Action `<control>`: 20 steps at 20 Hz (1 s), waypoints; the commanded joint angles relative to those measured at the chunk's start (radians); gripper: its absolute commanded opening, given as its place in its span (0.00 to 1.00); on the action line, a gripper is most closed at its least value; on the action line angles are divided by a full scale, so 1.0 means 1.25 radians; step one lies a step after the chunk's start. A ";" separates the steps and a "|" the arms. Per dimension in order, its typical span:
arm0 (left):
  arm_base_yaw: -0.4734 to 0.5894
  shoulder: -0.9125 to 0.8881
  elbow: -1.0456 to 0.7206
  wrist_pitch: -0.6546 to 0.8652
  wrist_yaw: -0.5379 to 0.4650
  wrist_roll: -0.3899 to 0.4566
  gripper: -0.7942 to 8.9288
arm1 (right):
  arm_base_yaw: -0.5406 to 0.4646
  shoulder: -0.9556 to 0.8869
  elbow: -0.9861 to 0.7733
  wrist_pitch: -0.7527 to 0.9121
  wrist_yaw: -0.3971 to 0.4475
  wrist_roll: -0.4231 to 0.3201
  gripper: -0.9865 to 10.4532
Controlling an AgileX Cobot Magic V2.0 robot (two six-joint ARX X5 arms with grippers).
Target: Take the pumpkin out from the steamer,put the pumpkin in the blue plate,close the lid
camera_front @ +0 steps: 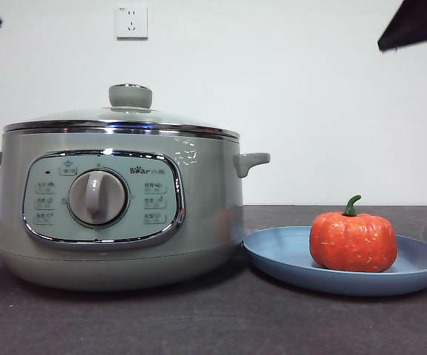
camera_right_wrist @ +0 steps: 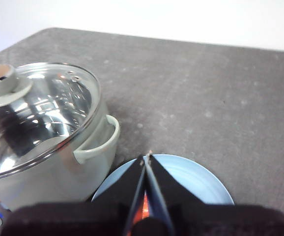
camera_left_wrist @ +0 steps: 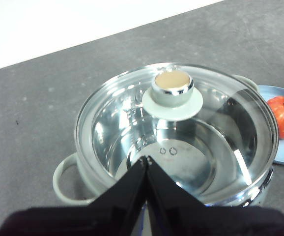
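Observation:
The sage-green steamer stands at the left of the dark table with its glass lid seated on the chrome rim. The orange pumpkin rests upright on the blue plate to the steamer's right. High over the lid, my left gripper hangs shut and empty; through the glass the pot looks empty. Above the blue plate, my right gripper is shut and empty, with a sliver of the pumpkin showing between its jaws. Both arms show only as black tips at the front view's top corners.
A white wall with a power socket stands behind the table. The steamer's side handle lies close to the plate's rim. Bare dark tabletop stretches beyond the plate and in front of the pot.

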 commanded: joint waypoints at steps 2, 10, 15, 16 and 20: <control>0.002 0.009 -0.003 -0.017 -0.002 -0.006 0.08 | 0.000 -0.003 -0.004 -0.012 0.002 0.020 0.09; 0.001 0.009 -0.003 -0.067 0.000 -0.006 0.08 | 0.000 -0.003 -0.004 -0.053 0.002 0.020 0.09; 0.001 0.008 -0.003 -0.067 0.001 -0.006 0.08 | 0.000 -0.003 -0.004 -0.069 0.002 0.020 0.09; 0.001 0.008 -0.003 -0.067 0.001 -0.006 0.08 | 0.000 -0.003 -0.004 -0.070 0.002 0.020 0.09; 0.013 -0.042 -0.003 -0.086 -0.005 0.006 0.08 | 0.000 -0.003 -0.004 -0.069 0.002 0.020 0.09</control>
